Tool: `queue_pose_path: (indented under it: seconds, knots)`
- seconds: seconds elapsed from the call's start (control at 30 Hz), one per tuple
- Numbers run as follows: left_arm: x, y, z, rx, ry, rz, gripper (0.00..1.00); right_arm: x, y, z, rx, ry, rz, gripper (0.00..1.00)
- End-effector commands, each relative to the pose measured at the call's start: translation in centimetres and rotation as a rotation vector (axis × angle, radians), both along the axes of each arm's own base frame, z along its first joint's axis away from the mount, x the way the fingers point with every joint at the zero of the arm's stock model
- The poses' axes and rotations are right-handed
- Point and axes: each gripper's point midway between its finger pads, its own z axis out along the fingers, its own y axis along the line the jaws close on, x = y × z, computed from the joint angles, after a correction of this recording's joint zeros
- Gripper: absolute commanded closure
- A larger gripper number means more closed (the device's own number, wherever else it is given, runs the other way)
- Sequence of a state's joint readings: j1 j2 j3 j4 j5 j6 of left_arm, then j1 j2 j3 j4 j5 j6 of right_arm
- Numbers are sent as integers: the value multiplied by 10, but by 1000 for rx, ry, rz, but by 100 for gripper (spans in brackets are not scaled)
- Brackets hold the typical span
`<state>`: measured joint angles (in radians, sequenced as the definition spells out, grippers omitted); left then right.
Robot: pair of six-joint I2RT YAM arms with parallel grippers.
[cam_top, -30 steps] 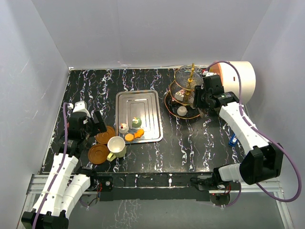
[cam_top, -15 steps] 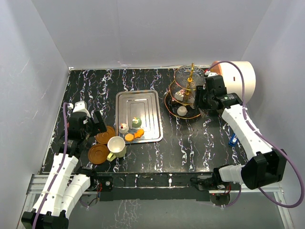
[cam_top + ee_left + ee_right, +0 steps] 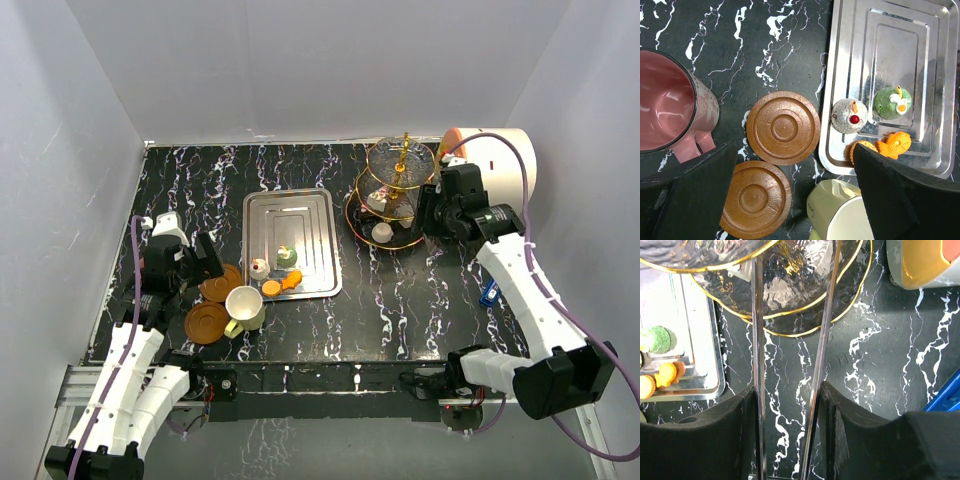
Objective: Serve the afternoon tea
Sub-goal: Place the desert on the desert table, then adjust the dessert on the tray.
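Note:
The three-tier glass stand (image 3: 395,195) with its gold frame stands at the back right, a white cake (image 3: 382,232) on its bottom tier. My right gripper (image 3: 430,212) is just right of it, shut on metal tongs (image 3: 758,365) whose two arms reach over the stand's glass (image 3: 790,295). My left gripper (image 3: 797,200) hangs open above two brown saucers (image 3: 784,127) (image 3: 755,200). A pink cup (image 3: 665,107) stands left of them, and a cream cup (image 3: 840,210) lies on its side. White (image 3: 850,116), green (image 3: 892,102) and orange (image 3: 895,142) cakes sit on the tray.
The steel tray (image 3: 289,215) lies mid-table, between the saucers and the stand. A big white cylinder (image 3: 500,170) with an orange end lies behind the right gripper. A small blue object (image 3: 488,296) sits by the right arm. White walls enclose the table.
My right gripper has drawn back a little to the right, away from the stand, and its jaws have eased slightly on the tongs. The left arm has not moved.

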<state>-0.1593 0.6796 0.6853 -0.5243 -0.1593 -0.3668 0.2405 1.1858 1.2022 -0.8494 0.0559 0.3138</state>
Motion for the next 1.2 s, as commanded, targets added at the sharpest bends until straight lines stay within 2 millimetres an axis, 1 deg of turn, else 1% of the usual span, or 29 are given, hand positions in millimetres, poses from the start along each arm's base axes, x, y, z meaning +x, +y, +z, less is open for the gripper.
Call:
queue_pose_path:
  seconds: [0.0,0.13,0.3,0.43,0.57,0.67,0.83,0.97,1.07,1.17]
  knots:
    - [0,2,7,4,-21,9,1,-9,-2,20,31,-40,-25,57]
    - [0,2,6,4,-20,8,1,-22,-4,21,42,-29,-32,57]
    - [0,1,8,3,-28,5,1,-39,-3,29,64,-37,-13,57]
    - [0,1,8,2,-29,5,1,-54,2,26,93,-11,14,57]
    - [0,2,7,3,-25,6,1,-70,10,27,143,9,57,58]
    - [0,1,8,1,-26,1,1,-80,12,27,155,23,79,58]
    - [0,0,8,-1,-29,-3,1,-97,17,39,186,22,120,58]
    - [0,-1,8,-3,-31,-7,1,-109,25,44,225,30,173,58]
    - [0,-1,9,-3,-34,-8,1,-118,37,50,280,31,240,58]
    - [-1,0,9,-3,-36,-6,1,-122,47,56,330,18,287,58]
